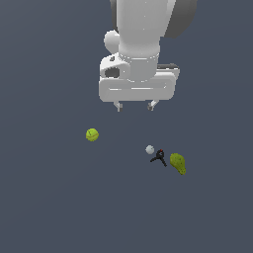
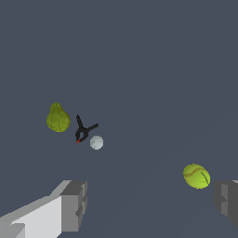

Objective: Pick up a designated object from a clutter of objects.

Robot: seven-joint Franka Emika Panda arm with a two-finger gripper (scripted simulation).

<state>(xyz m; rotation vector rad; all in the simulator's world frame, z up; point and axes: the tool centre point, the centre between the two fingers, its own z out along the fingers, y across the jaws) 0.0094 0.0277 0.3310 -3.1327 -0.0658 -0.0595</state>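
Exterior view, sweeping from its left: a yellow-green ball [image 1: 92, 134] sits alone, well apart from the rest. Above hangs the gripper [image 1: 134, 105], fingers spread wide and holding nothing, the arm cut off at the frame's top. Further right, a tiny white ball [image 1: 149, 149] lies just beside a black pronged thing [image 1: 158, 158], its shape hard to read. Rightmost, the olive-green pear shape [image 1: 178, 163] rests on the dark floor [image 1: 49, 207], near the pronged thing.
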